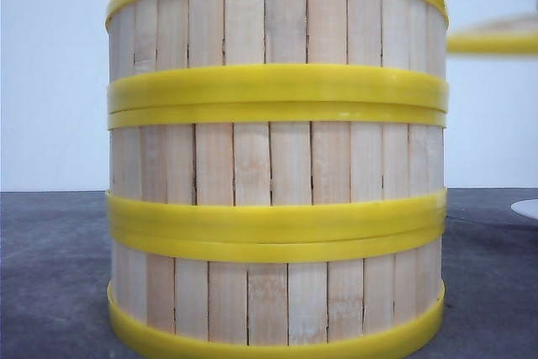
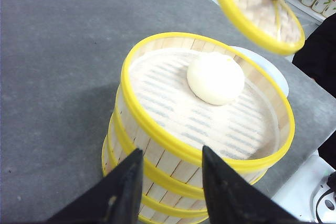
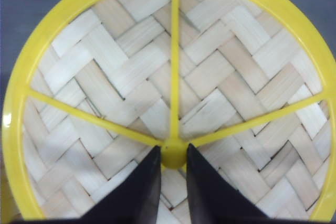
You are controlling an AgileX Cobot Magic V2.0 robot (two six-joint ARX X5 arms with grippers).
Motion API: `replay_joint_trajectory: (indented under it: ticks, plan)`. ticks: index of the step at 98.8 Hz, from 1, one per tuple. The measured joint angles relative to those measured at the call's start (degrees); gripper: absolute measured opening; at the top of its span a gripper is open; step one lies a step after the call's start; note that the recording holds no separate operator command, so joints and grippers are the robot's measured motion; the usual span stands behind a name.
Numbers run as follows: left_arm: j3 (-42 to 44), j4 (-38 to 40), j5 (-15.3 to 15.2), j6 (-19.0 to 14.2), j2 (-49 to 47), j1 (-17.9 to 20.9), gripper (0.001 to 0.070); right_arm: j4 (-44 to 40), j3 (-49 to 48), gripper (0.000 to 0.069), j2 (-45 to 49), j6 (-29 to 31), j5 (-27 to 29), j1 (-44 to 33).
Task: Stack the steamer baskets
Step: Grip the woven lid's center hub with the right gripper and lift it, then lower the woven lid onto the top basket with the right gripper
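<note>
- Near the tabletop's point(image 2: 58, 51) front centre, three steamer baskets point(image 1: 276, 166) stand stacked — a bun point(image 2: 216, 78) inside the top one.
- Left gripper point(image 2: 170, 182): jaws apart, empty.
- Right gripper point(image 3: 172, 182) — pinching the lid's point(image 3: 105, 77) centre knob.

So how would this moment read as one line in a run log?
three slatted yellow-rimmed steamer baskets: stacked | white bun: in top basket | right gripper: shut on woven yellow-rimmed lid, airborne | left gripper: open

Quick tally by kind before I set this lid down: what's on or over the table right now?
Steamer baskets: 3, stacked
Lid, held by the right gripper: 1
White bun in the top basket: 1
White plate behind the stack: 1
Total: 6
</note>
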Motion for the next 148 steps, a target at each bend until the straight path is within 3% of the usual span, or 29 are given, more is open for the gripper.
replay_joint_trajectory:
  ticks: [28, 71, 148]
  plan:
    - [0.0, 0.0, 0.0, 0.0, 0.0, 0.0, 0.0194, -3.9, 11.0, 0.0055, 0.0, -1.0, -3.2, 12.8]
    - [0.0, 0.0, 0.0, 0.0, 0.0, 0.0, 0.0194, -8.6, 11.7, 0.0054, 4.0, -1.0, -1.8, 31.3]
    - [0.0, 0.0, 0.0, 0.0, 0.0, 0.0, 0.0194, -9.7, 14.6, 0.0053, 12.3, -2.1, 1.4, 44.2]
